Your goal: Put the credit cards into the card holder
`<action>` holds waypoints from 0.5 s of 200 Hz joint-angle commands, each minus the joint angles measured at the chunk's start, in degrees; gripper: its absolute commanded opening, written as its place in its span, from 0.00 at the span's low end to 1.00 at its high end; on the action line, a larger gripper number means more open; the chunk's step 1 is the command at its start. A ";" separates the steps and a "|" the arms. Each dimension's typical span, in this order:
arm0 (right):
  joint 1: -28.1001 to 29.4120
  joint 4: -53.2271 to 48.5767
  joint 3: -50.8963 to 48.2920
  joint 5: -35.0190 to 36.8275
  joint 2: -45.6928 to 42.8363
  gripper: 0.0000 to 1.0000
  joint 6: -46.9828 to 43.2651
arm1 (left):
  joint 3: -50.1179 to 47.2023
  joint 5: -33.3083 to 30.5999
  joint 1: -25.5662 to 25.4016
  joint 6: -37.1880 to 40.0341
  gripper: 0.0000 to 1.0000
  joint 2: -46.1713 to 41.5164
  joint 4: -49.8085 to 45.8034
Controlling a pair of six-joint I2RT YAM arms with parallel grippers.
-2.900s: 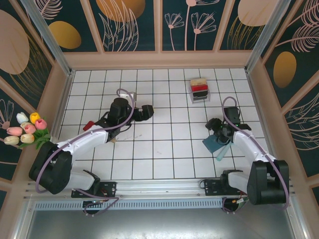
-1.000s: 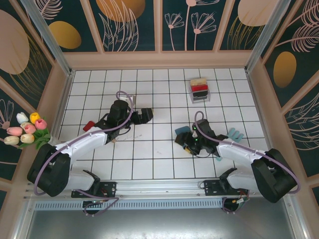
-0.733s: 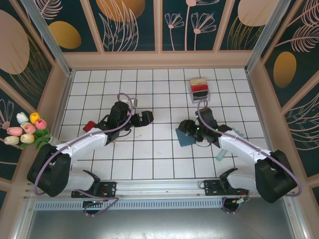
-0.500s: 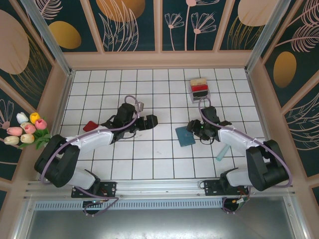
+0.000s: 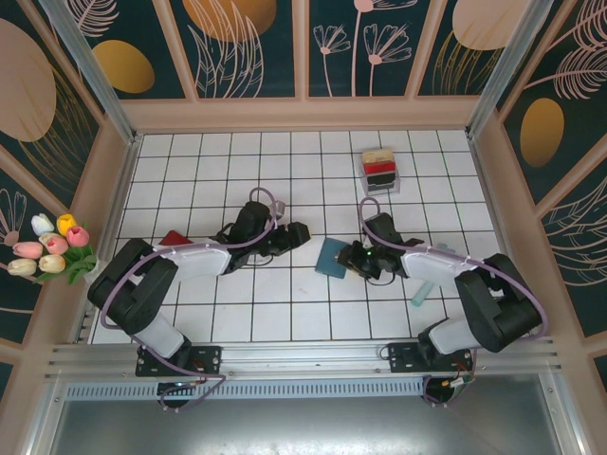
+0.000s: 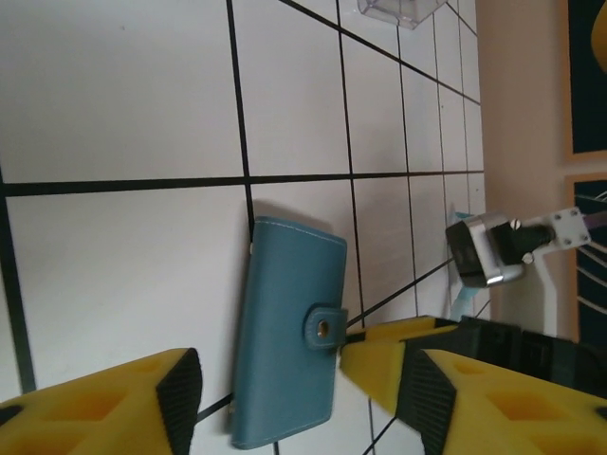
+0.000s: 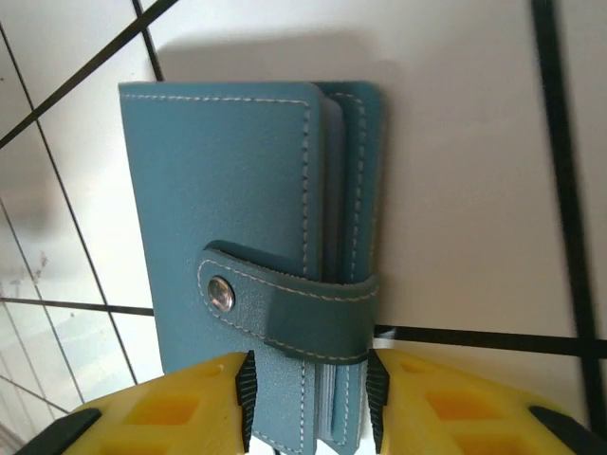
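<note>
The teal card holder [image 5: 331, 258] lies flat in the middle of the tiled floor, closed, with its snap strap [image 7: 285, 303] fastened. My left gripper [image 5: 302, 234] is open just left of it, and the holder [image 6: 289, 332] lies ahead between its yellow fingers [image 6: 180, 398]. My right gripper [image 5: 354, 258] is open but narrow at the holder's strap side. One pad [image 7: 245, 398] sits over the cover and the other at the page edge. Tan, red and black credit cards [image 5: 379, 168] stand in a clear rack. One red card [image 5: 174, 239] lies flat by my left arm.
The clear rack [image 5: 379, 182] stands at the back right, and its corner [image 6: 398, 9] shows in the left wrist view. A pale teal strip lies near my right arm. Low walls [image 5: 303, 114] ring the floor. Tulips [image 5: 47, 248] sit inside the left wall.
My right gripper brought the card holder from the right side to the middle, set it down and slid it left. My left gripper moved right toward it. Both jaws have narrowed.
</note>
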 commanded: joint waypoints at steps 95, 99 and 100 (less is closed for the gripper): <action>-5.13 3.83 0.47 0.49 0.09 0.35 3.03 | 6.49 4.94 -2.34 -0.84 0.56 11.90 2.43; -5.18 4.12 0.40 0.19 0.14 0.35 3.08 | 6.82 5.18 -2.42 -0.71 0.56 12.32 2.38; -5.21 4.24 0.44 0.11 0.11 0.35 3.04 | 6.91 5.27 -2.43 -0.73 0.56 12.43 2.38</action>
